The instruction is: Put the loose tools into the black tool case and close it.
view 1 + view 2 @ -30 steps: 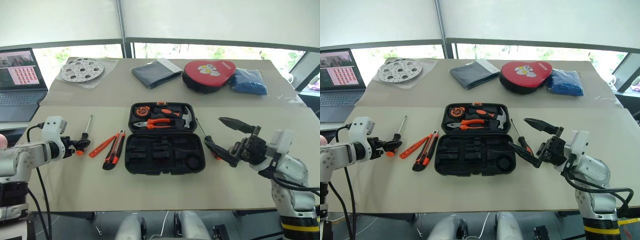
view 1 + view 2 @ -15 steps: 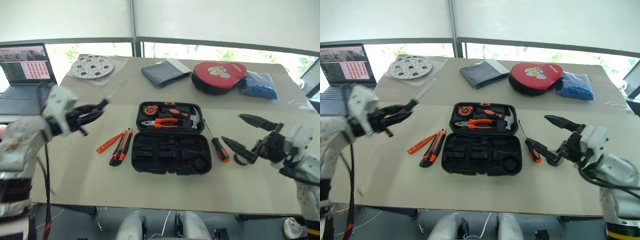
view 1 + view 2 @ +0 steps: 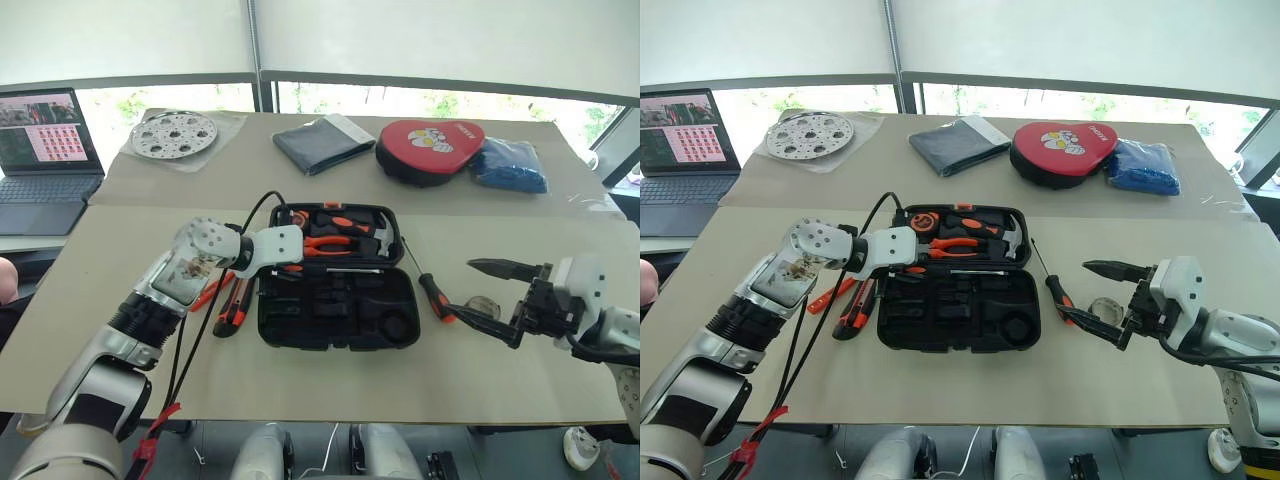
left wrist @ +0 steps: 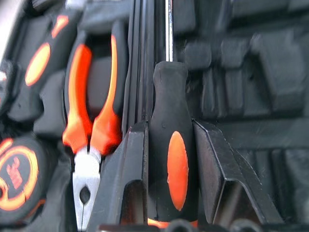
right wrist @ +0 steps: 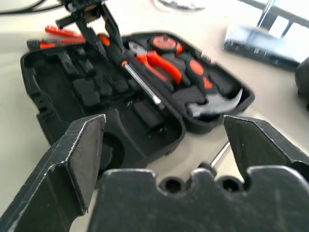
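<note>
L gripper (image 3: 902, 262), fingers clamped on a screwdriver (image 4: 170, 159), holds it over the open black tool case (image 3: 335, 318) mid-table, by the hinge. Line shaft w/ its recess, lower flat, then let go. R gripper (image 3: 490, 300): fingers wide apart, idle beside the case.

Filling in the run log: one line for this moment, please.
left gripper: shut on screwdriver, over black tool case | right gripper: open, empty | second screwdriver: on table
</note>
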Robot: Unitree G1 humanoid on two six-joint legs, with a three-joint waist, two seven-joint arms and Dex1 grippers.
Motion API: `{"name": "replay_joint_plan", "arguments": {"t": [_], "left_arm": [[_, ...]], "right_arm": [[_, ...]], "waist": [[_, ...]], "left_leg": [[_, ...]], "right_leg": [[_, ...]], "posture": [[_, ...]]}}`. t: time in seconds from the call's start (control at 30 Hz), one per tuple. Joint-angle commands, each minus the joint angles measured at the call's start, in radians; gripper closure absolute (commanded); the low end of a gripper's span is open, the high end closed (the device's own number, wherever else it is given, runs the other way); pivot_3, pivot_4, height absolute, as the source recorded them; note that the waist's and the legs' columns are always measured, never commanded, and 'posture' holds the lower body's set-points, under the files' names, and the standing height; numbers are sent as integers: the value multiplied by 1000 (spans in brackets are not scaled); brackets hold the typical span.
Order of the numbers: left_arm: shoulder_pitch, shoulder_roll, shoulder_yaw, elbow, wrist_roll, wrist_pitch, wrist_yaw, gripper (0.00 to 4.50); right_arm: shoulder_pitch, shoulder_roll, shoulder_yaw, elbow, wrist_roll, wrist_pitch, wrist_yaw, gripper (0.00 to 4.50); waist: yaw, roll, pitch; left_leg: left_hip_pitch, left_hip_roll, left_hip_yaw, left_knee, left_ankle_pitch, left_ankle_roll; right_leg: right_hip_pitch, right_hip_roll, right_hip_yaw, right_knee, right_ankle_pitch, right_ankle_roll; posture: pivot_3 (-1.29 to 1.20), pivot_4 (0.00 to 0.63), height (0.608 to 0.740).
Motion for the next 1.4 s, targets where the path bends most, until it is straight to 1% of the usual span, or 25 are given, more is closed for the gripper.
{"name": "replay_joint_plan", "arguments": {"t": [0.03,0.2,0.37,0.5,0.57,0.6,0.67,0.73,0.9,1.0,1.03,1.07,1.1,1.17,1.23,1.27,1.4], "left_arm": [[-19,-18,-4,-4,37,1,3,3637],[10,-9,-25,-48,64,40,-40,3637],[36,-2,-37,-70,82,35,-61,3637],[25,-34,-19,-61,107,113,-1,3637],[18,-52,-3,-64,98,144,12,2638],[16,-56,1,-66,99,146,16,2380],[13,-56,5,-71,104,144,20,1674],[10,-55,15,-82,96,132,15,1059],[18,-96,93,-127,-2,112,24,1059],[38,-129,163,-135,-64,112,59,1815],[45,-138,183,-136,-86,138,65,2284],[53,-143,199,-129,-101,149,71,2587],[65,-155,223,-103,-116,116,85,2890],[109,-188,282,-6,-146,48,135,3640],[150,-203,297,48,-155,16,146,4339],[165,-202,289,58,-152,12,137,4429],[200,-205,244,72,-121,-6,140,4429]], "right_arm": [[19,5,-53,-7,0,-28,11,0],[49,35,-66,1,-3,-58,22,0],[60,54,-68,25,-10,-88,40,0],[66,65,-70,41,-6,-103,54,0],[69,70,-70,46,-4,-109,60,0],[70,72,-70,47,-2,-110,63,0],[71,78,-71,47,5,-110,67,0],[80,86,-70,40,14,-105,72,0],[105,104,-72,11,36,-86,75,0],[115,109,-72,-1,37,-86,68,0],[117,110,-72,-4,38,-86,66,0],[118,112,-72,-6,39,-86,62,0],[119,116,-74,-8,40,-86,58,0],[124,128,-75,-23,38,-91,38,0],[123,140,-74,-37,34,-94,16,0],[120,145,-74,-42,32,-94,6,0],[115,148,-67,-57,30,-86,-19,0]], "waist": [[0,0,0],[0,0,0],[0,0,0],[0,0,0],[0,0,0],[1,0,0],[3,0,0],[3,0,0],[2,0,0],[1,0,0],[0,0,0],[0,0,0],[-2,0,0],[-2,1,0],[-3,1,0],[-3,1,0],[5,1,0]], "left_leg": [[-1,0,0,1,-1,1],[-1,0,0,5,-2,3],[0,0,0,5,-2,3],[0,0,0,5,-2,3],[0,0,0,5,-2,3],[0,0,0,5,-2,3],[0,0,-1,7,-2,3],[-1,0,-1,9,-2,3],[-1,0,-2,10,-2,4],[-1,1,-2,10,-2,4],[-1,1,-2,10,-2,4],[-1,1,-2,10,-2,3],[0,1,-2,10,-2,3],[0,1,-2,10,-2,3],[1,1,-2,10,-2,3],[0,1,-2,10,-2,3],[0,1,-2,10,-2,3]], "right_leg": [[0,0,0,0,0,1],[1,-1,1,0,1,2],[1,-1,1,0,1,2],[2,-1,1,0,1,2],[2,-1,1,0,1,2],[2,-1,1,1,1,2],[2,-1,1,2,1,2],[2,-1,1,2,1,2],[3,-1,1,3,1,3],[3,-1,1,3,1,3],[3,-1,1,3,1,3],[3,-1,1,3,1,3],[3,-1,1,3,1,3],[3,-1,1,3,1,3],[3,-1,1,4,1,3],[3,-1,1,4,1,3],[3,-1,1,4,1,3]], "posture": [[0,150,740],[0,150,740],[0,150,740],[0,150,740],[0,150,740],[0,150,740],[0,150,740],[0,150,740],[0,150,740],[0,150,740],[0,150,740],[0,150,740],[0,150,740],[0,150,740],[0,150,740],[0,150,740],[0,150,740]]}}
